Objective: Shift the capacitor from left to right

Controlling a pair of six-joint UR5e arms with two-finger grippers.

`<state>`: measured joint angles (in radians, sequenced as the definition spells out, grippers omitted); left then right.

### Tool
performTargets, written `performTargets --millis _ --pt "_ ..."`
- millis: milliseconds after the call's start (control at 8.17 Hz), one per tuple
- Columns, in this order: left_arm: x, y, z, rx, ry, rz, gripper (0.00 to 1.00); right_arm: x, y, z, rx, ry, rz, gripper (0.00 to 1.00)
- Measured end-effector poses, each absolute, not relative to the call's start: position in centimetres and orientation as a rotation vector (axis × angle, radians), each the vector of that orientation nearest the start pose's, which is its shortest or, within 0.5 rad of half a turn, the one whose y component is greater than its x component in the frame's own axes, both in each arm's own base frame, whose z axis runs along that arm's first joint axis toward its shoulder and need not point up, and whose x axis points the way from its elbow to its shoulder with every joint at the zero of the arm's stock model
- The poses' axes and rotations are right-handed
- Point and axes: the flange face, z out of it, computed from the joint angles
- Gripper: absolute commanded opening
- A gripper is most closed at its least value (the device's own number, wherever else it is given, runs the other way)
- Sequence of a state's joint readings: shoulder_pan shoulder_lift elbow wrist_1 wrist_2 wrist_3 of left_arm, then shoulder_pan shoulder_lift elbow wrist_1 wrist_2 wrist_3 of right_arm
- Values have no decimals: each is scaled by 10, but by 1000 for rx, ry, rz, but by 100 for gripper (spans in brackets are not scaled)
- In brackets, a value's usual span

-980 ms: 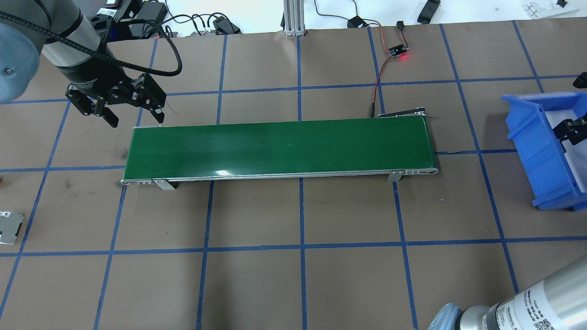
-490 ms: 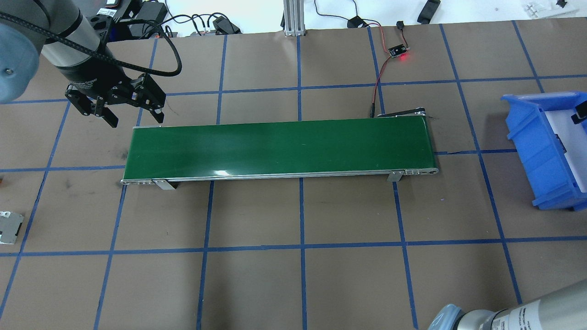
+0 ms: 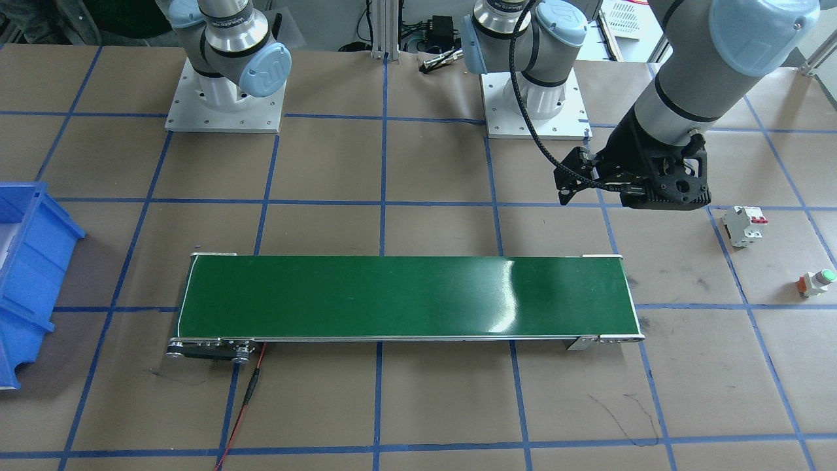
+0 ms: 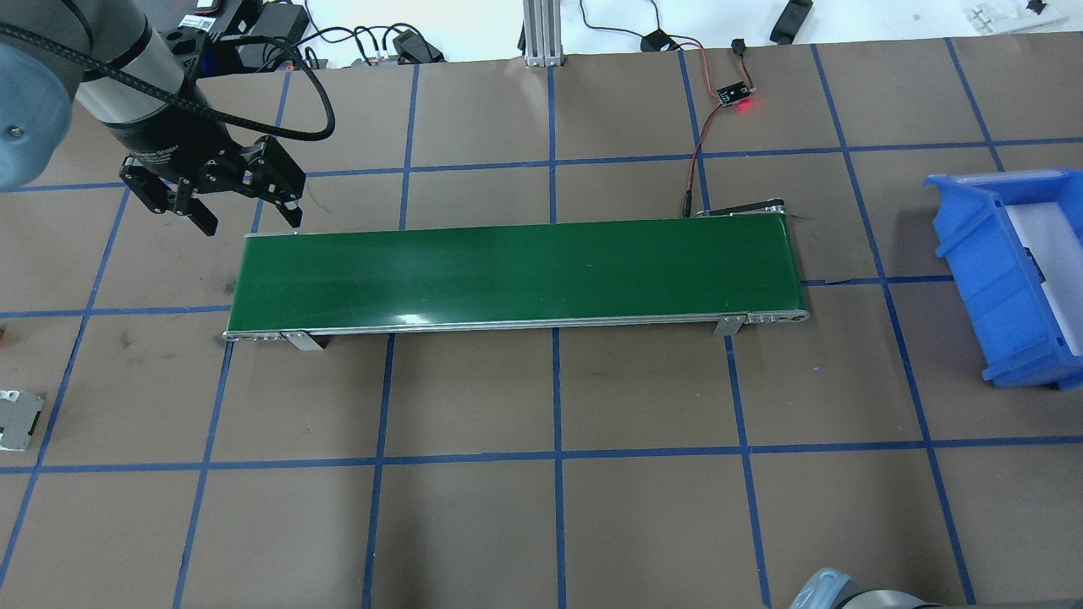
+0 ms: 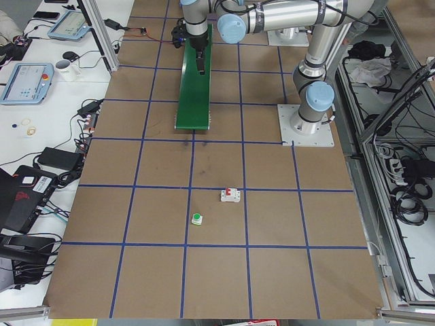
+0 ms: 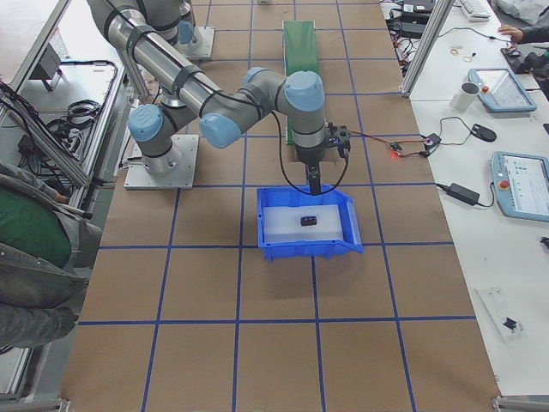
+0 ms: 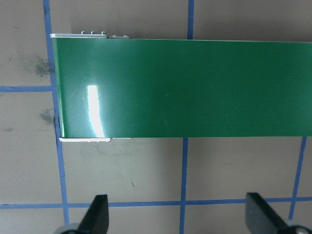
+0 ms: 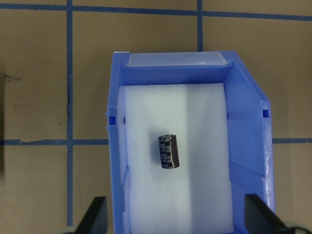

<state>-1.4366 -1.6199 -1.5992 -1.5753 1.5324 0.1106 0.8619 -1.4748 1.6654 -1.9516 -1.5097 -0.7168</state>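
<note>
The capacitor point(image 8: 168, 151), a stubby black cylinder with a silvery stripe, lies on white foam inside the blue bin point(image 8: 114, 146). It also shows in the exterior right view point(image 6: 307, 221). My right gripper point(image 8: 178, 219) is open and empty, above the bin point(image 6: 309, 249) and clear of the capacitor. My left gripper point(image 4: 248, 216) is open and empty at the far left corner of the green conveyor belt point(image 4: 516, 271). In the left wrist view its fingertips point(image 7: 97, 214) are spread wide over bare table beside the belt point(image 7: 185, 87).
A white breaker with red switches point(image 3: 743, 224) and a green-capped button point(image 3: 817, 281) sit on the table on my left side. A sensor board with a red light point(image 4: 734, 95) and its wires lie behind the belt.
My right gripper, seen over the bin at the overhead view's right edge, has moved out of that view. The right arm at the bottom has pulled back. The left gripper has barely moved.
</note>
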Motion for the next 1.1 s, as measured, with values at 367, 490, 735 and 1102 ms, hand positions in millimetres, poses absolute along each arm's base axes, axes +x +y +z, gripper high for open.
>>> performTargets --millis 367,490,735,1102 --pt "-67 -517 449 -39 3187 123 100 -150 -509 482 58 3178 -298 100" --pt "-67 -517 449 -39 3186 122 100 -112 -514 490 85 3163 -308 100" --pt "-67 -516 452 -35 3185 115 100 -40 -518 498 115 3127 -322 100" --pt "-71 -489 483 -24 3176 59 100 57 -517 493 124 3095 -290 100"
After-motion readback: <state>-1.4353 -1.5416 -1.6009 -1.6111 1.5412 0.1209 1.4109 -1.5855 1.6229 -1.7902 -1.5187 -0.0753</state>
